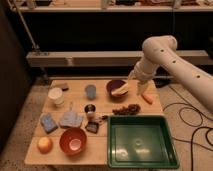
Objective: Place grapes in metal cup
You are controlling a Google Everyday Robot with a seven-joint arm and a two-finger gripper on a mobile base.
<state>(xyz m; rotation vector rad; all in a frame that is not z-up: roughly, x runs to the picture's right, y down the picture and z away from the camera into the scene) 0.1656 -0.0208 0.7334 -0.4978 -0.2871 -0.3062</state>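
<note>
The single camera view looks down on a light wooden table (100, 156) with a white, perforated robot arm (167, 55) reaching in from the right. Its gripper (136, 88) hangs over the far right part of the table, between a dark round bowl (113, 85) holding something pale and a small orange carrot (147, 98). The fingers stand apart with nothing between them. The bunch of dark reddish-purple grapes (126, 108) lies flat on the wood just in front of the gripper, close to the far rim of a green rectangular plastic tray (142, 120) and not touched by the fingers. The small shiny metal cup (90, 108) stands upright to the left of the grapes, near the table's middle, apart from them. Behind it stands a blue-grey tumbler (90, 91), and further left a white cup (56, 95). At the front left sit a red bowl (73, 141) and a round orange fruit (45, 144). Behind those lie a blue sponge (48, 122) and a crumpled grey-blue cloth (71, 119).
</note>
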